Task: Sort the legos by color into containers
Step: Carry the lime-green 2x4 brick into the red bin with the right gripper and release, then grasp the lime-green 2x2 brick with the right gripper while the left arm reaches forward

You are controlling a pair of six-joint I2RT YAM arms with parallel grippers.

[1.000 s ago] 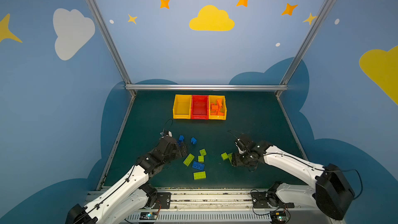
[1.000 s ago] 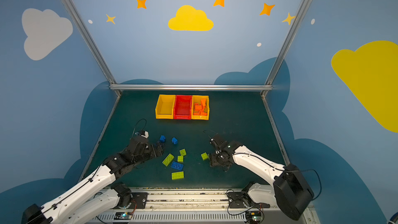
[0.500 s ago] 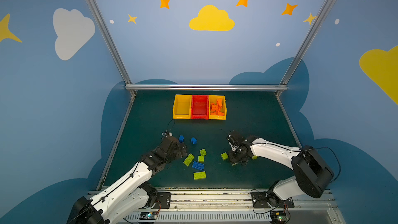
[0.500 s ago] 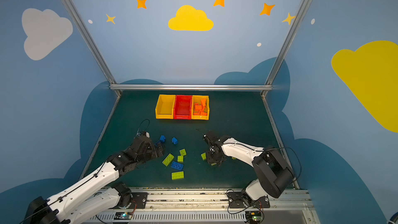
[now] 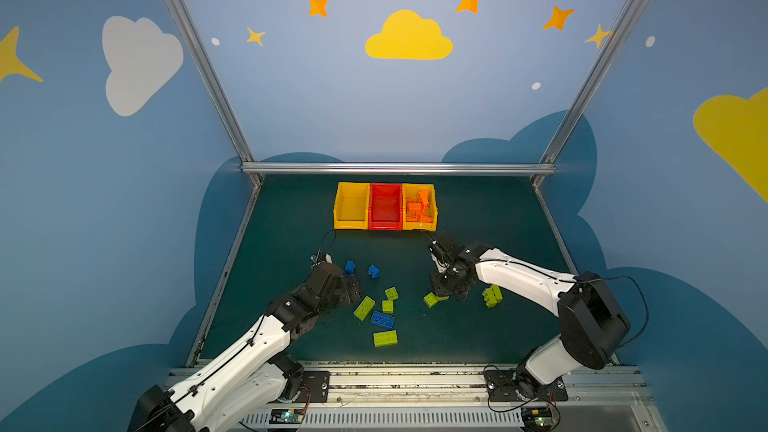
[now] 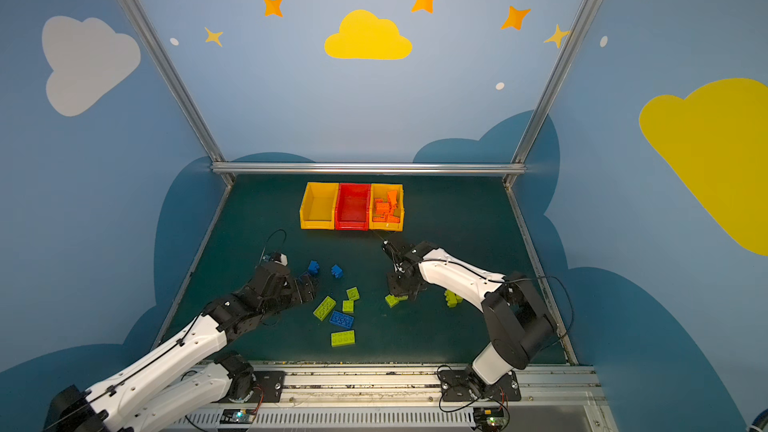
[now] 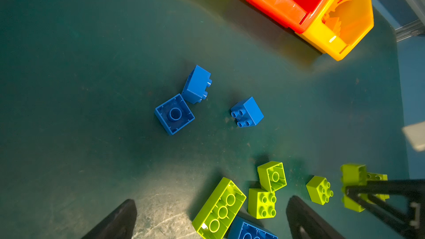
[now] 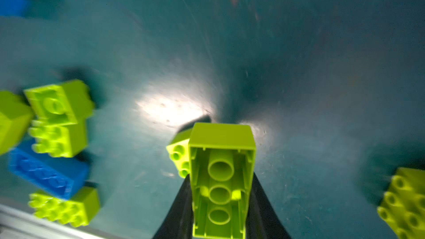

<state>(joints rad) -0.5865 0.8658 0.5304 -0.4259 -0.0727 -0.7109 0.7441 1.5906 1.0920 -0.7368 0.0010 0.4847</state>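
Over green tabletop (image 8: 322, 65), lift right tool (image 8: 220, 180), clamped on long lime brick (image 8: 222, 139), straight up, clear of small lime neighbour (image 8: 178, 152), toward empty yellow bin (image 5: 351, 224).

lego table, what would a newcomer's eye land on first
The yellow bin at the right end of the back row, heaped with orange bricks. Then loose lime and blue bricks mid-mat, and the right gripper shut on a long lime brick.

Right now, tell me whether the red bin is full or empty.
Empty. In both top views the red bin shows only bare floor; the orange bricks lie in the yellow bin beside it.
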